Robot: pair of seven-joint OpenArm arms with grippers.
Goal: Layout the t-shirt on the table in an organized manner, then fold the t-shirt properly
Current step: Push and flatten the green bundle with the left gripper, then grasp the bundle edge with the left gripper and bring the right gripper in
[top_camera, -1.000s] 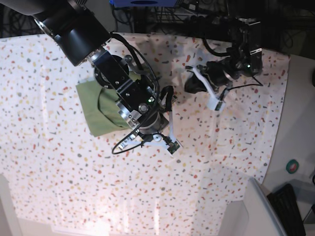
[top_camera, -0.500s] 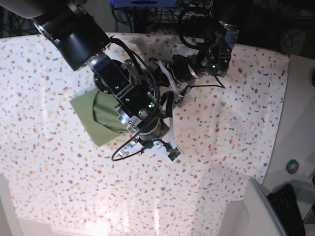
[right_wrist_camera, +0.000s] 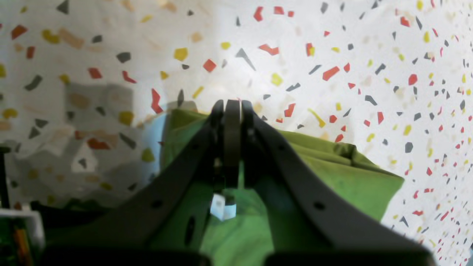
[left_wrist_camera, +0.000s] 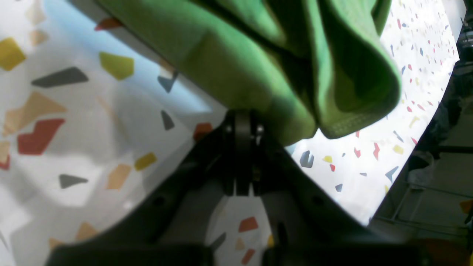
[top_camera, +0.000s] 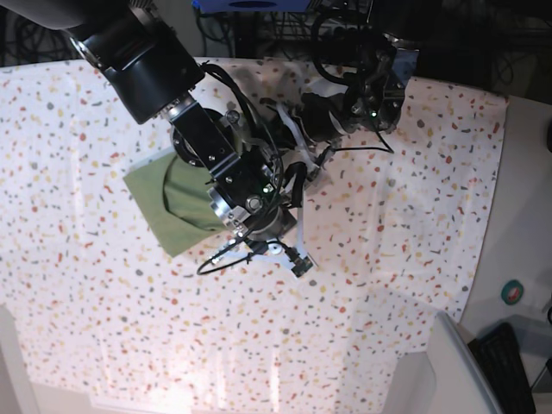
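The olive-green t-shirt [top_camera: 164,203] lies folded into a compact bundle on the speckled table [top_camera: 388,259], partly hidden under my right arm [top_camera: 228,168]. In the right wrist view my right gripper [right_wrist_camera: 231,107] is shut, its fingers lying over the t-shirt [right_wrist_camera: 354,181] with the tips at the cloth's far edge. My left gripper [left_wrist_camera: 242,123] is also shut, its tips right against a thick folded edge of the t-shirt [left_wrist_camera: 258,62]. No cloth shows between the fingers of either gripper.
My left arm [top_camera: 362,86] reaches in from the back right, close to the right arm. Dark equipment and cables line the table's far edge [top_camera: 259,26]. A plain grey-white surface [top_camera: 526,216] borders the right side, with a pale bin [top_camera: 448,371] at the front right.
My left arm has swung in from the right, up close to the right arm and the t-shirt. The t-shirt has slid slightly toward the front and turned. My right arm has moved a little in the last half second.
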